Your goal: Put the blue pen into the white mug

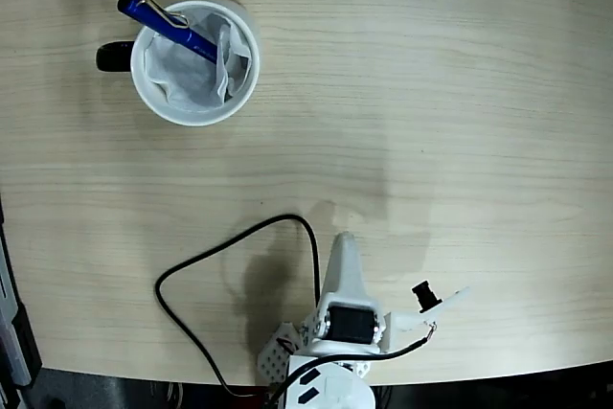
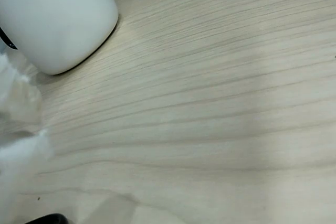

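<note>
— Gripper (image 1: 347, 261) first: where do we have it?

— Near the table's bottom edge in the fixed view, white fingers seemingly drawn together to a point, nothing between them. A black cable (image 1: 206, 265) loops just left of it.

— And beyond it?

— We see a wide stretch of bare pale wood-grain table (image 1: 431, 122).

— The slim glossy blue pen (image 1: 163, 21)?

— Far upper left, slanted inside the round white mug (image 1: 194, 62) with crumpled paper lining, clip end jutting over the rim above the black handle.
</note>
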